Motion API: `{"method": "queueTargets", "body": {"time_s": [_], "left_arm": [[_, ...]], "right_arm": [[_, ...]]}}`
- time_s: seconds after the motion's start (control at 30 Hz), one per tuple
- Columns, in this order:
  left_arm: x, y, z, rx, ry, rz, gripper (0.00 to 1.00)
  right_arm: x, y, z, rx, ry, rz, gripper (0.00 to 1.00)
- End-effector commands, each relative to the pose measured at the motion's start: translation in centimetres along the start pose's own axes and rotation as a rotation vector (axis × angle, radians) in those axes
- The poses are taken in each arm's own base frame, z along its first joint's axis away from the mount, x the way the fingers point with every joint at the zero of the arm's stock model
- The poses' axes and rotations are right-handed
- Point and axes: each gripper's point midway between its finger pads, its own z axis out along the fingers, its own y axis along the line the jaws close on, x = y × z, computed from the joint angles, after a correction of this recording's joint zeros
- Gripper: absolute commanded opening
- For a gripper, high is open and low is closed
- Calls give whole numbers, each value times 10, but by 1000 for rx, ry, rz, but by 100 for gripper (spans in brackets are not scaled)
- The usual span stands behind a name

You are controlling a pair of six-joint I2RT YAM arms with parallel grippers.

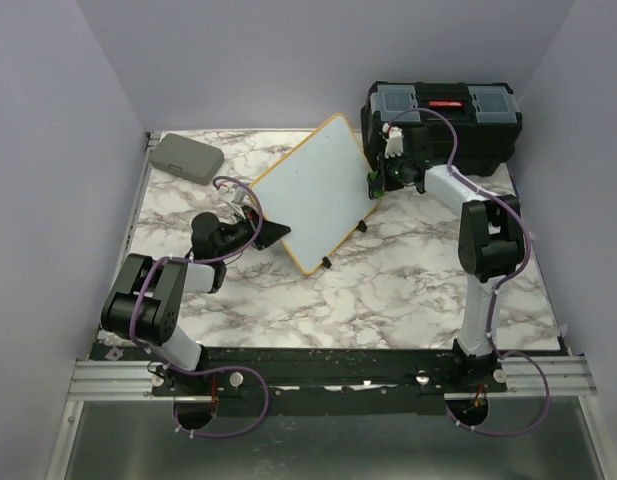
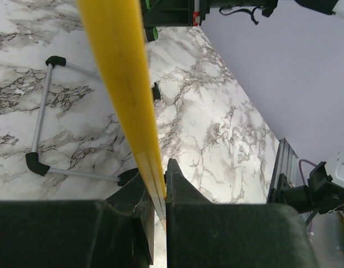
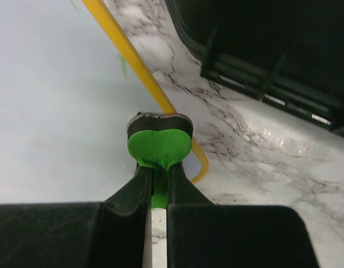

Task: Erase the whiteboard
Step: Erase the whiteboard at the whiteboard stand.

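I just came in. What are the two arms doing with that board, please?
The left gripper pinches the yellow frame of the whiteboard between its fingers, so the board stands propped on the marble table. The right gripper is shut on a small green tool with a dark pad, apparently an eraser, held at the board's corner near the black toolbox. A faint green mark shows near the frame, so erasing looks unfinished.
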Motion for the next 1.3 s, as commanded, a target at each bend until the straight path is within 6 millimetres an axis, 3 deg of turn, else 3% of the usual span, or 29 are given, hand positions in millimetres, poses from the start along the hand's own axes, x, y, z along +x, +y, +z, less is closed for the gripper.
{"method": "queueTargets", "body": {"time_s": [0.0, 0.13, 0.33, 0.47, 0.67, 0.8, 1.07, 1.17, 1.27], "left_arm": [[23, -35, -4, 184, 124, 35, 0], [24, -34, -4, 181, 129, 34, 0], [24, -34, -3, 181, 131, 32, 0], [23, -34, -3, 180, 131, 32, 0], [23, -34, -3, 179, 135, 30, 0], [22, -34, -2, 178, 131, 32, 0], [22, -34, -3, 184, 133, 32, 0], [23, -34, -3, 185, 134, 29, 0], [23, -34, -3, 186, 136, 27, 0]], "right_arm": [[36, -6, 10, 19, 70, -28, 1], [26, 2, 12, -20, 59, 7, 1], [-32, 10, 8, -50, -23, 38, 1], [-58, 15, 9, -66, -50, 62, 1], [-69, 25, 9, -95, -57, 73, 1], [-49, 20, 8, -65, -13, 68, 1], [55, 13, 4, -32, 168, 66, 1], [73, 17, 1, -65, 204, 39, 1], [74, 27, 0, -132, 212, 23, 1]]}}
